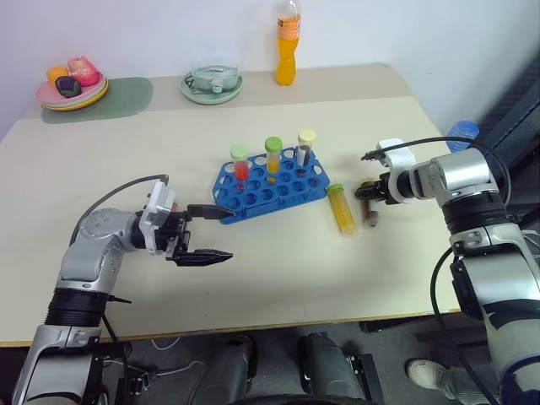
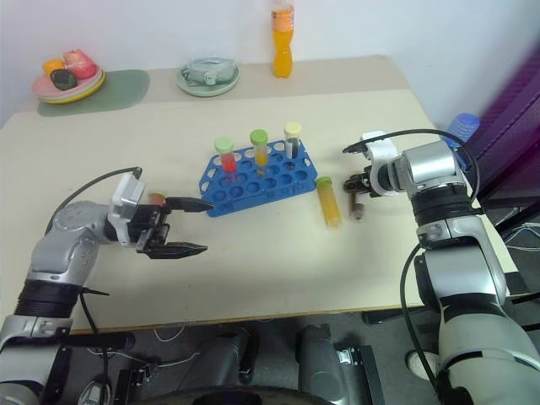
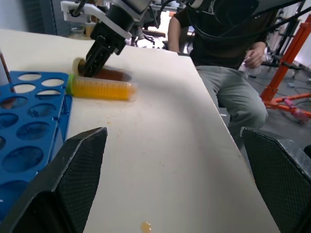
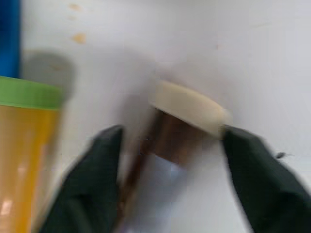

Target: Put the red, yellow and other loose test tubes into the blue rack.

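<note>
The blue rack [image 1: 283, 192] stands mid-table and holds three upright tubes: a red one [image 1: 240, 165], an orange one [image 1: 272, 158] and a pale one with a yellow cap [image 1: 305, 146]. To its right lie a yellow tube with a green cap [image 1: 342, 209] and a brown tube with a cream cap [image 1: 370, 216]. My right gripper [image 1: 368, 193] points down at the brown tube [image 4: 170, 141] and is closing around it near its cap; the tube still rests on the table. My left gripper [image 1: 225, 234] hovers open and empty by the rack's front left corner, pointing right.
Along the far edge stand an orange drink bottle [image 1: 288, 42], a green dish [image 1: 211, 85] and a plate of fruit [image 1: 72, 91] on a green mat. A blue object [image 1: 462, 132] lies past the table's right edge. A seated person [image 3: 228, 53] is beyond that edge.
</note>
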Robot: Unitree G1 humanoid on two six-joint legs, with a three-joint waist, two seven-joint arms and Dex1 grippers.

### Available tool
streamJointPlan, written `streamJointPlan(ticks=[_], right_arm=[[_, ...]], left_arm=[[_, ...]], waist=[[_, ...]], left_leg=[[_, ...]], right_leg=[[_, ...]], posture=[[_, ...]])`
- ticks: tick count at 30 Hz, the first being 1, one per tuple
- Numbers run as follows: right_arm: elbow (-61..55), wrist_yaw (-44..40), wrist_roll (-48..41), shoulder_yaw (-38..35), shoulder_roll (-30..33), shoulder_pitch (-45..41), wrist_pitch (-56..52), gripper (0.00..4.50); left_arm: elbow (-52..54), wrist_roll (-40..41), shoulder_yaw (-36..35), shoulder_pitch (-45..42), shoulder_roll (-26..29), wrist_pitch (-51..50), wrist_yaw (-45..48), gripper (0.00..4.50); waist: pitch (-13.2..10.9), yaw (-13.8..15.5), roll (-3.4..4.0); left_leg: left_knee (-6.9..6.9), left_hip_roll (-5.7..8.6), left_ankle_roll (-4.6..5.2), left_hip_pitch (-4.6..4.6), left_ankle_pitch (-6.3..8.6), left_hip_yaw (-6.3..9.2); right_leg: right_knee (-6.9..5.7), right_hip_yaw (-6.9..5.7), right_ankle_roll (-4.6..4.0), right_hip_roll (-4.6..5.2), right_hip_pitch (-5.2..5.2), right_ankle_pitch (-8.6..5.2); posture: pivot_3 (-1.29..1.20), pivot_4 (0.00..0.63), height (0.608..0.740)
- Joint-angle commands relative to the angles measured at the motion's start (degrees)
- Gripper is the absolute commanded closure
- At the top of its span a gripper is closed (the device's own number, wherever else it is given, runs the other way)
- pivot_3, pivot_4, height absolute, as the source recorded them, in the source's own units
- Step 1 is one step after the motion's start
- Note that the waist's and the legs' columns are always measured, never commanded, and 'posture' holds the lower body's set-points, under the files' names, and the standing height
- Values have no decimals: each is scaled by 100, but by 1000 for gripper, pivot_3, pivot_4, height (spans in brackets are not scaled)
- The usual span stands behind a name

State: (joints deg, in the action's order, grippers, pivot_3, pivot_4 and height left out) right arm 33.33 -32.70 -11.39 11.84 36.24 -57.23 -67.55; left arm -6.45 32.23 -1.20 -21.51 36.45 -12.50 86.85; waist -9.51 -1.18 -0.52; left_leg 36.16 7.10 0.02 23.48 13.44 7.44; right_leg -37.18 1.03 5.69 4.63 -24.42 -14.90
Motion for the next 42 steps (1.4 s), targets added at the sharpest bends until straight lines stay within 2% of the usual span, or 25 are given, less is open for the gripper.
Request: streamJointPlan(ticks=[1, 5, 9, 12, 14, 16, 18, 22, 26, 32, 35, 42], right_arm=[[-313, -368, 43, 210, 2, 89, 5, 3289], [-823, -610, 213, 421, 191, 326, 200, 3289], [-1924, -1160, 361, 662, 736, 896, 959, 3289], [-2872, -1692, 265, 414, 1175, 1569, 2029, 3289], [-3383, -1707, -11, -236, 1128, 2078, 2770, 3289], [-3698, -1630, -305, -866, 901, 2423, 3434, 3289], [-3990, -1561, -583, -1293, 705, 2611, 3594, 3289], [-4350, -1150, -1199, -2018, -242, 2703, 4286, 3289], [-4074, -619, -1311, -2112, -1307, 2532, 5061, 3289], [-3220, 305, -684, -1806, -2888, 2654, 6932, 3289], [-2543, 432, -394, -1733, -3227, 2729, 7796, 3289], [-851, 617, -132, -1812, -3434, 2562, 9392, 3289]], left_arm=[[237, 97, -73, -32, 21, -47, -45, 0], [323, 100, -63, -47, 14, -118, -113, 0], [496, 123, -53, -107, -2, -283, -271, 0], [538, 143, -98, -114, -29, -351, -391, 0], [503, 150, -164, -93, -71, -329, -505, 0], [465, 123, -194, -51, -91, -262, -582, 0], [473, 123, -219, 24, -92, -220, -629, 0], [476, 158, -264, 118, -84, -185, -686, 0], [284, 144, -306, 96, -96, -62, -673, 0], [97, 147, -375, 75, -214, 89, -724, 0], [27, 136, -426, 121, -224, 180, -731, 0], [-62, 133, -559, 206, -257, 318, -793, 0]], waist=[[0, -5, 0], [0, 16, 0], [0, 55, 1], [-1, 79, 0], [-2, 60, -1], [-2, 20, 0], [-4, 1, 3], [-4, 25, 3], [-4, 50, 2], [-4, 36, 3], [-3, 23, 5], [-3, 7, 6]], left_leg=[[-2, -2, -1, 0, 0, 0], [-1, -2, -1, 0, 0, 0], [1, -1, -1, 1, 0, 0], [1, 1, 0, 4, 0, 0], [2, 1, 1, 4, 1, 0], [3, 1, 1, 4, 1, -1], [2, -3, -1, 0, 0, -5], [0, -6, -3, -4, -2, -5], [4, -5, -3, -4, -2, -3], [1, -4, -30, -4, -18, -4], [-1, -4, -48, -5, -28, -4], [-2, -4, -52, -8, -31, -4]], right_leg=[[0, 0, 0, -2, -1, 0], [0, 0, 0, -2, -1, 0], [1, 0, 0, 0, 0, 0], [5, -2, 1, 1, 1, 0], [6, -2, 2, 1, 2, 0], [3, 0, 2, 1, 2, 1], [-3, 4, 2, -2, 1, 1], [-6, 6, 1, -6, 1, 1], [-3, 6, 0, -5, 6, 2], [-6, 6, -1, -8, 1, 2], [-9, 7, -1, -9, -2, 2], [-15, 8, -2, -12, -3, 3]], posture=[[0, 150, 740], [0, 150, 740], [0, 150, 740], [0, 150, 740], [0, 150, 740], [0, 150, 740], [0, 150, 740], [0, 150, 740], [0, 150, 740], [0, 150, 740], [0, 150, 740], [0, 150, 740]])
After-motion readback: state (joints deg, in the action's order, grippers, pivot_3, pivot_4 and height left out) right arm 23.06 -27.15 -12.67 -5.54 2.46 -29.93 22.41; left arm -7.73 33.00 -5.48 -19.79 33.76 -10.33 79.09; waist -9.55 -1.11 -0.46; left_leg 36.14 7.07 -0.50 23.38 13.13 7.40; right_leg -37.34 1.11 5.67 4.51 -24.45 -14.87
